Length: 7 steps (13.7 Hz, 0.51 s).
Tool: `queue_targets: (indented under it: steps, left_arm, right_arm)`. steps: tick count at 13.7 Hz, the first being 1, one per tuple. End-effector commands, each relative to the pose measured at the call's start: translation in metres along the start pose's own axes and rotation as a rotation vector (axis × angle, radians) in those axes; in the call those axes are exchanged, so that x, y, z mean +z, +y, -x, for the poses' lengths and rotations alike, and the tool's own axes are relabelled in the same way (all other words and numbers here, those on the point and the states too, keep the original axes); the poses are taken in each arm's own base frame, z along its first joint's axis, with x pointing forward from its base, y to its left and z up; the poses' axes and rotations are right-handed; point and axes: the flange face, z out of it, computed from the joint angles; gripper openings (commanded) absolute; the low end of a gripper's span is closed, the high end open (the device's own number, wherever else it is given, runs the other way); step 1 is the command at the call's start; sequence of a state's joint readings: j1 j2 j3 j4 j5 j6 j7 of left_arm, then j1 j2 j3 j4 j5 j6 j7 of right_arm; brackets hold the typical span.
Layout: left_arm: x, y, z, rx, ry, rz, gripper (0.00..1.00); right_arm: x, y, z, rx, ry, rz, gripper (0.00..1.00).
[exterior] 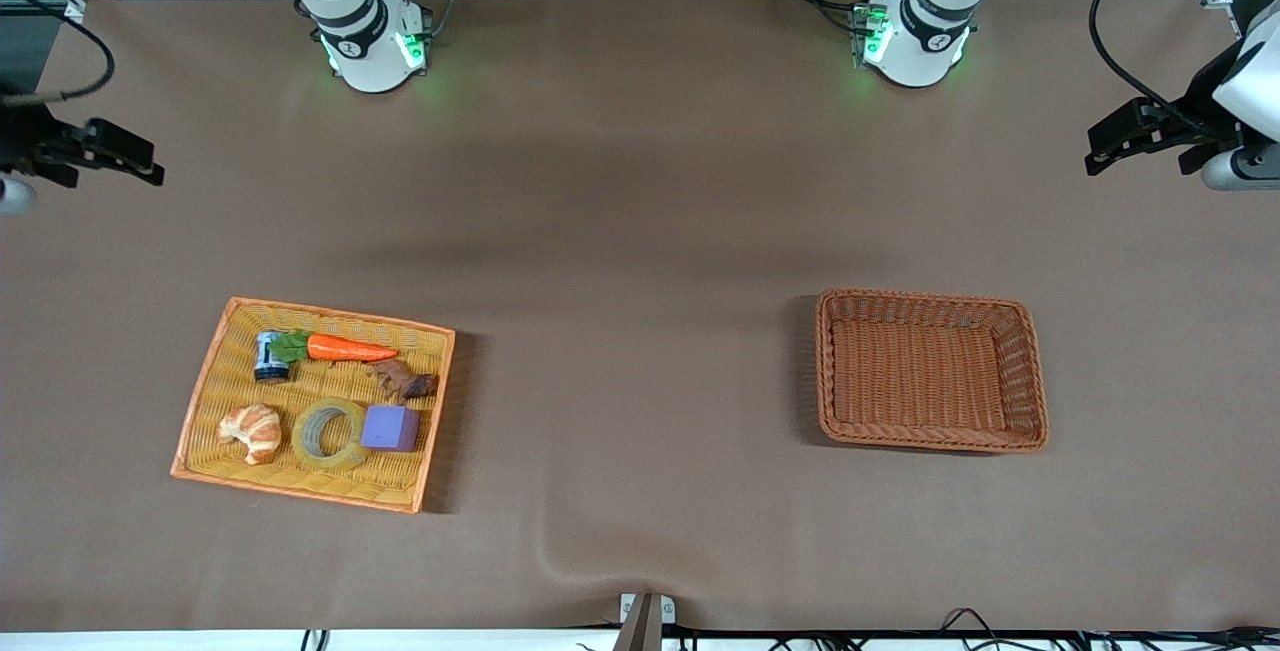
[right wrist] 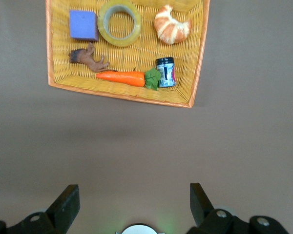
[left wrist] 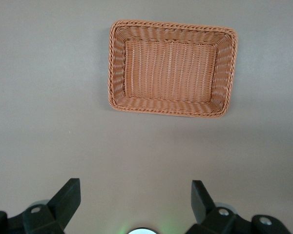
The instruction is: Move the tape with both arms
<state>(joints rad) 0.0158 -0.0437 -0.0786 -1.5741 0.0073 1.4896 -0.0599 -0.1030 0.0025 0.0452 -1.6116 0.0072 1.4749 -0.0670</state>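
The high front camera sees both baskets; each wrist camera looks straight down on one from well above.

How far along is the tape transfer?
Nothing done: the tape lies in the yellow tray between croissant and purple block. Nothing in hand: right gripper and left gripper wait open, high up. Pickup, handover, drop into brown basket remain.

An orange tray (exterior: pixel 198 419) on the brown surface (exterior: pixel 640 231) holds a carrot (exterior: pixel 348 348), small can (exterior: pixel 269 356), croissant (exterior: pixel 252 430), purple block (exterior: pixel 390 427) and brown figure (exterior: pixel 404 380). A brown wicker basket (exterior: pixel 1030 376) sits toward the left arm's end.
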Motion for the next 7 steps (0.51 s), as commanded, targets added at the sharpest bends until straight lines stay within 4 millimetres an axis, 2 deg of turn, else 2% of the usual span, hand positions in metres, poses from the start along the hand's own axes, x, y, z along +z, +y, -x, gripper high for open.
queue_targets:
  steps: [1,3,6,7]
  left_arm:
    - [-0.002,-0.001,0.001,0.006,0.009,-0.005,1.00]
    - [-0.002,-0.003,0.002,0.003,0.010,-0.005,1.00]
    - [-0.007,-0.003,0.005,0.003,0.018,-0.004,1.00]
    - [-0.008,-0.003,0.006,0.003,0.019,-0.004,1.00]
  right_arm:
    - [0.044,0.004,-0.037,-0.005,-0.052,0.012,1.00]
    - [0.073,0.006,-0.061,-0.006,-0.061,0.007,1.00]
    - [0.144,0.008,-0.104,-0.001,-0.090,-0.012,1.00]
    - [0.160,0.011,-0.113,0.001,-0.094,-0.016,1.00]
